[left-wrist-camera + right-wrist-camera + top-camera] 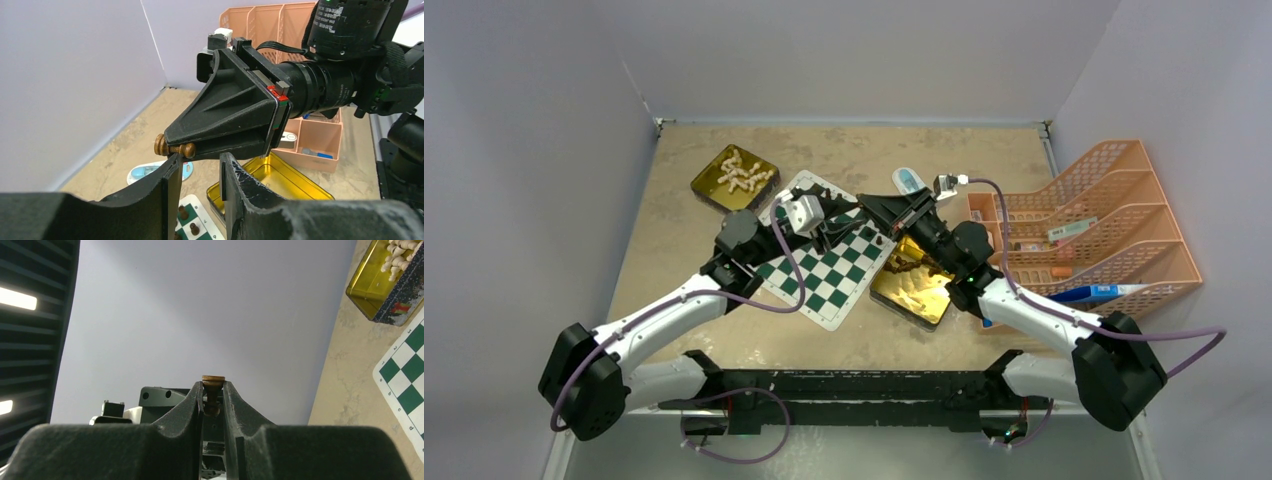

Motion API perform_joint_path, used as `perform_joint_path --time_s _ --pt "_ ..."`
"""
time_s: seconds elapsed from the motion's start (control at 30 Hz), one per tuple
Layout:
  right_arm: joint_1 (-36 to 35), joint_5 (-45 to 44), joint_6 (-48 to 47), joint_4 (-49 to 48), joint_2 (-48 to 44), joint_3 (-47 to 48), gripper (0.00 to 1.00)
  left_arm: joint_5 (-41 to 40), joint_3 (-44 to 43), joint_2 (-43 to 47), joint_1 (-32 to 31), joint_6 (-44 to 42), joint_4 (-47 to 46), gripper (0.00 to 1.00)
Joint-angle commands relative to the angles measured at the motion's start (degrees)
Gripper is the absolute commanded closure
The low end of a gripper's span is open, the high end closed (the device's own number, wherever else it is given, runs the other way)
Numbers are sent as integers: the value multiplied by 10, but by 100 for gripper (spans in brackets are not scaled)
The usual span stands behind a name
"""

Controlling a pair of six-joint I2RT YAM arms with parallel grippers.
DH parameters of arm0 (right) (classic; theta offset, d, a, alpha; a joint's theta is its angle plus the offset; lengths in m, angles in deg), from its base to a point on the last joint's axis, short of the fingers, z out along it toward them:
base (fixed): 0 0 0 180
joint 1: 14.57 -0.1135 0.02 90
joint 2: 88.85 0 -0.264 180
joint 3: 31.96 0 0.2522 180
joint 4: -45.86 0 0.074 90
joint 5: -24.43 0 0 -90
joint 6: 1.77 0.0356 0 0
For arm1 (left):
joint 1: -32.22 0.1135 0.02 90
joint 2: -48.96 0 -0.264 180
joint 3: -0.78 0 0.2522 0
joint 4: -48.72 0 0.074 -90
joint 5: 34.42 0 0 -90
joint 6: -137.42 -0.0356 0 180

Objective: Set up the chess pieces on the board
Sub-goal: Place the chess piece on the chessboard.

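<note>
Over the far side of the board [820, 284], the right gripper [212, 390] clenches a dark brown chess piece [174, 146] sideways, apparently so the left gripper [200, 170], jaws parted just beneath, can take it.

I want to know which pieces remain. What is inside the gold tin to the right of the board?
The gold tin shows a mostly bare floor and a few dark brown pieces at its far end. The right arm covers that corner, so more may hide.

Nothing legible: blurred lettering on the right arm's motor [325, 82], several unclear edge letters and numbers on the board [413, 367].
</note>
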Motion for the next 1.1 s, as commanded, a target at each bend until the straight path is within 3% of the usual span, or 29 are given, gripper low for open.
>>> perform_joint_path --time_s 0.0,0.23,0.57,1.07 --pt "-7 4 5 -39 -5 10 89 -24 -26 -6 -15 -37 -35 69" --pt "-6 2 7 -36 -10 7 90 -64 -19 4 -21 -33 -48 70" --pt "-12 0 3 -35 -15 -3 90 -98 1 7 -23 -32 -83 60" --pt "-15 3 13 -69 -5 -21 91 -95 9 -13 -24 -53 -95 74"
